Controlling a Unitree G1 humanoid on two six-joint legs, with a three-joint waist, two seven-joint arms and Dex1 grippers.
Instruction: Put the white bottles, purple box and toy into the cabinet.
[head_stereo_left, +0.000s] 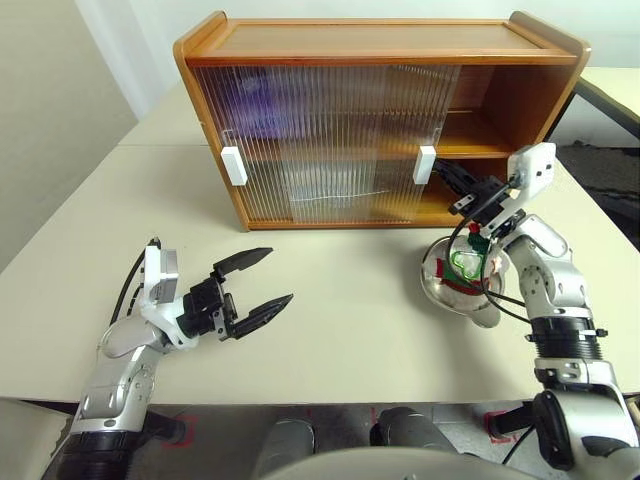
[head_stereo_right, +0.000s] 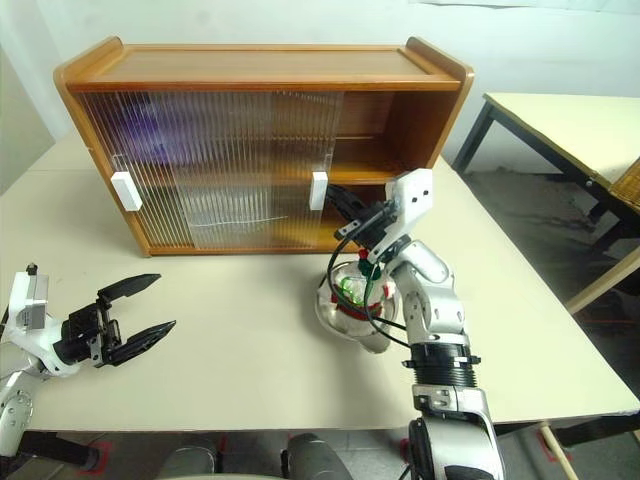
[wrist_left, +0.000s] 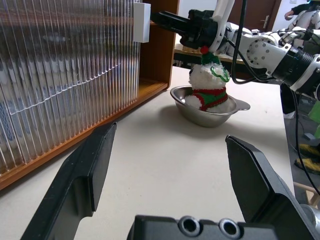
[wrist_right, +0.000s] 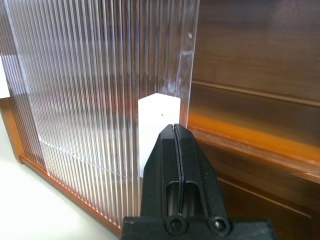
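The left gripper (head_stereo_left: 262, 282) is hovering nearest the camera, close to the front edge of the table (head_stereo_left: 330, 330) on its left side, its two black fingers spread wide and holding nothing. Further along, toward the right edge, the toy (wrist_left: 207, 85) is sitting upright in a steel bowl (head_stereo_left: 440, 290), not yet picked up, so that part of the job is still waiting. The right gripper (head_stereo_left: 448, 174) is reaching over the bowl toward the cabinet (head_stereo_left: 380, 45), which is standing toward the far edge; its fingers are pressed fully together, empty, with the tips at the white handle (wrist_right: 159, 127) of the right-hand sliding door (head_stereo_left: 340, 140). That door is standing partly slid across, leaving the right end of both shelves open and bare. A purple blur is showing through the ribbed panel at the upper left, probably the purple box (head_stereo_left: 262, 100) already stowed; whether the white bottles are inside cannot be told through the ribbing. The toy seems to be the main item left. The opening looks narrow, and the bowl is lying directly under the right arm, crowding any reach.
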